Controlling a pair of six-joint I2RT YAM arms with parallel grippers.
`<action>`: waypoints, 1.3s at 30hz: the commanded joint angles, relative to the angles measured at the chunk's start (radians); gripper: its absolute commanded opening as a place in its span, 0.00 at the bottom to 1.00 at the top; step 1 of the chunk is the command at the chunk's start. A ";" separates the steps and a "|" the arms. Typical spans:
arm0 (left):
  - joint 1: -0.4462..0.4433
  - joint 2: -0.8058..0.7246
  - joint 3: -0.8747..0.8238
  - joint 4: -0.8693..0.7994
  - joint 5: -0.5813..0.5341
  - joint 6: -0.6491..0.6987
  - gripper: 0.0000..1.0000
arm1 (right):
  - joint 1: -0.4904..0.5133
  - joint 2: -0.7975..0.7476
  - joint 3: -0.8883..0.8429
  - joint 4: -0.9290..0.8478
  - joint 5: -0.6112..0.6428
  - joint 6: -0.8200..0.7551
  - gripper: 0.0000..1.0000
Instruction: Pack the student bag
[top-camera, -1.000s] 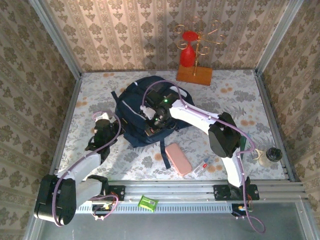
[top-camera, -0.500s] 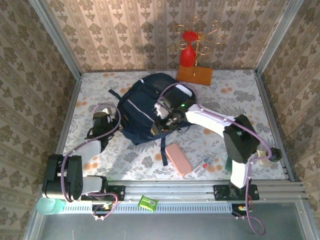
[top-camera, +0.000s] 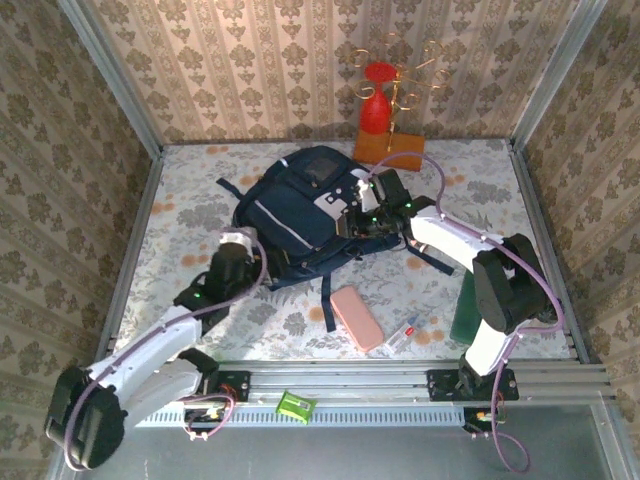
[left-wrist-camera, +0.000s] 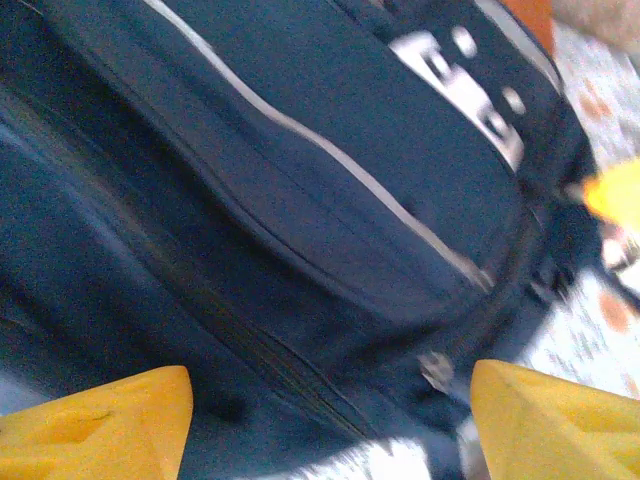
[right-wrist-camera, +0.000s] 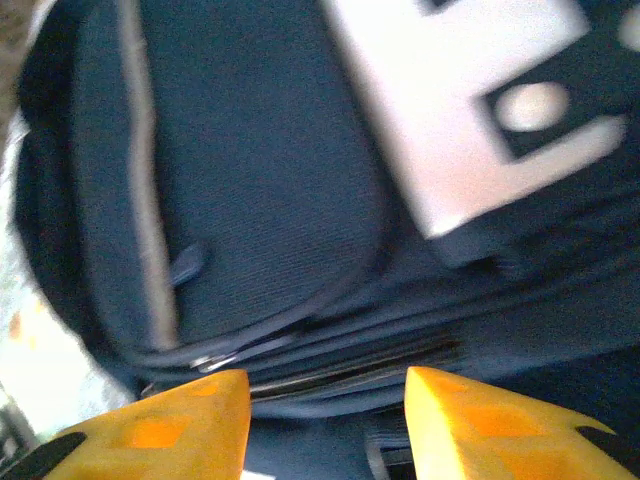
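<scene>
Navy woven-fabric student bag (top-camera: 290, 215) lies flat on the floral-print surface (top-camera: 190, 200), center-back, its grey-white patch w/ two round buckles facing up and a pale stripe crossing the front pocket; contents can't be seen. Left gripper (left-wrist-camera: 322, 415), yellow fingers spread wide, empty, hangs at the bag's near-left edge. Right gripper (right-wrist-camera: 325, 405), fingers apart, holds nothing, over the patch side. One rounded pink case (top-camera: 357, 318) lies near, in front.

no legible text, no readable labels
</scene>
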 joint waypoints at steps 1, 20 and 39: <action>-0.128 0.047 0.038 -0.049 -0.069 -0.113 0.73 | -0.031 -0.022 -0.059 0.044 0.178 0.056 0.59; -0.246 0.329 0.182 -0.021 -0.151 -0.168 0.73 | -0.035 -0.077 -0.214 0.140 0.391 0.196 0.77; -0.240 0.458 0.306 -0.156 -0.268 -0.103 0.62 | -0.036 -0.079 -0.411 0.585 0.207 0.422 0.13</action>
